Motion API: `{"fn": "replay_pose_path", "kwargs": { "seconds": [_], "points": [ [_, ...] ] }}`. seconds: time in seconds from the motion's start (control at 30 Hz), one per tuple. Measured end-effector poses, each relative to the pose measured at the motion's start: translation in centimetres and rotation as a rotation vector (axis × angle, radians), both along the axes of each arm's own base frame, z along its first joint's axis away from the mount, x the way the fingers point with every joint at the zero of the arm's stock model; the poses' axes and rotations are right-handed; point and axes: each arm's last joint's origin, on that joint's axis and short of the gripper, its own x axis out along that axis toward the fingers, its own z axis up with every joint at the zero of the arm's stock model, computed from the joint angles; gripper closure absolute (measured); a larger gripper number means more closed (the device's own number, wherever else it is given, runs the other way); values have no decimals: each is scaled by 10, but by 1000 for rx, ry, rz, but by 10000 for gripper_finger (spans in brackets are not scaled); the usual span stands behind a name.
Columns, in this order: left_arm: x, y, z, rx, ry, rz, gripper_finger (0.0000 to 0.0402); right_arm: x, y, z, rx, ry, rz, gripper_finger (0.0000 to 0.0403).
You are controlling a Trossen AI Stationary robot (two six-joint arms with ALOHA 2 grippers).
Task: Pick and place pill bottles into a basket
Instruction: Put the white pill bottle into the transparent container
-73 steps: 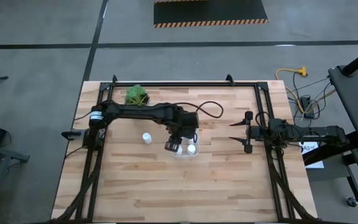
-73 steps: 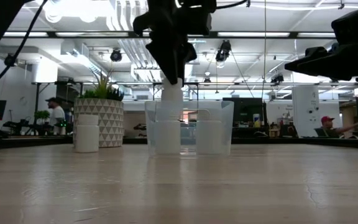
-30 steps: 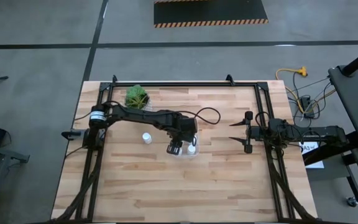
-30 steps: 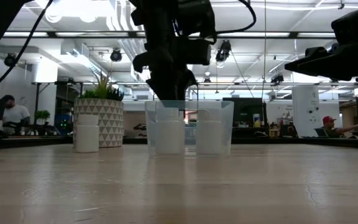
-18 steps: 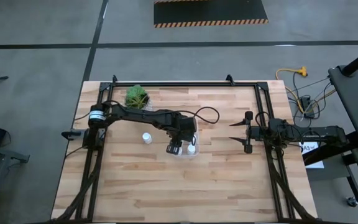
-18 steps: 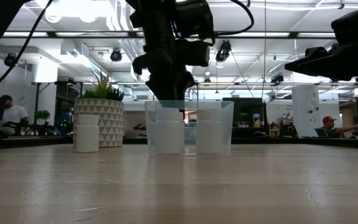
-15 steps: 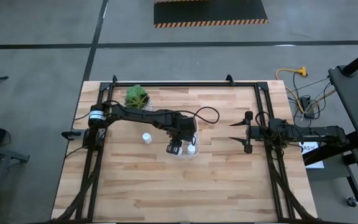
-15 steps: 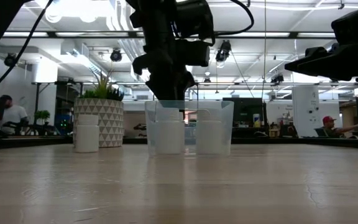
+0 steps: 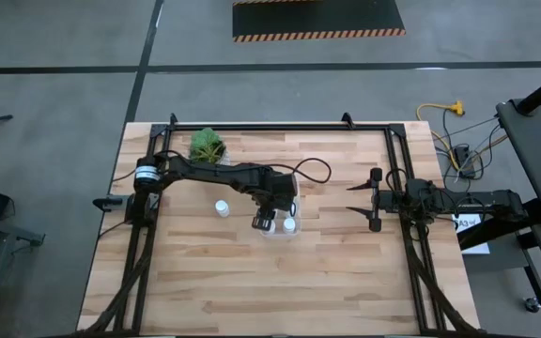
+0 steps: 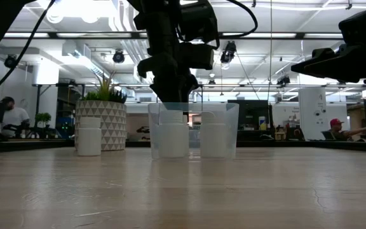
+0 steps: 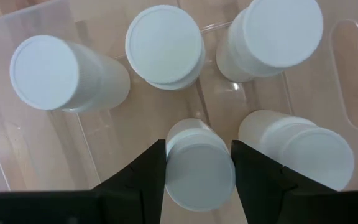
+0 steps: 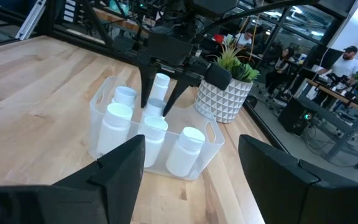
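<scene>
The clear basket stands mid-table with several white pill bottles in it. My left gripper reaches steeply down into it and is shut on one of those pill bottles. Three other bottles stand beyond it in the left wrist view and one stands beside it. One more pill bottle stands alone on its base on the table, left of the basket. My right gripper hovers open at the table's right side, holding nothing. My left gripper pinches the bottle's top end, at its cap, between its two fingers. The fingers come from above, pointing steeply down. The bottle stands upright inside the basket, level with the bottles beside it.
A white patterned pot with a green plant stands at the table's far left, behind the lone bottle. Black frame rails run along the table's sides. People sit at desks in the room beyond the table.
Since the earliest frames my left gripper has sunk with the bottle from above the basket's rim down into the basket. Over the last second it has kept still, and the bottle stands where it stood.
</scene>
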Motion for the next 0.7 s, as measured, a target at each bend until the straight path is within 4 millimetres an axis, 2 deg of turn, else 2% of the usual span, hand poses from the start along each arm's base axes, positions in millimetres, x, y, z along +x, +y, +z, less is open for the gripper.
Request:
{"fn": "replay_pose_path", "kwargs": {
  "seconds": [0.7],
  "points": [
    [0,0,-1,4,12,11,175,0,0,0,0,0,0,154]
  ]
}}
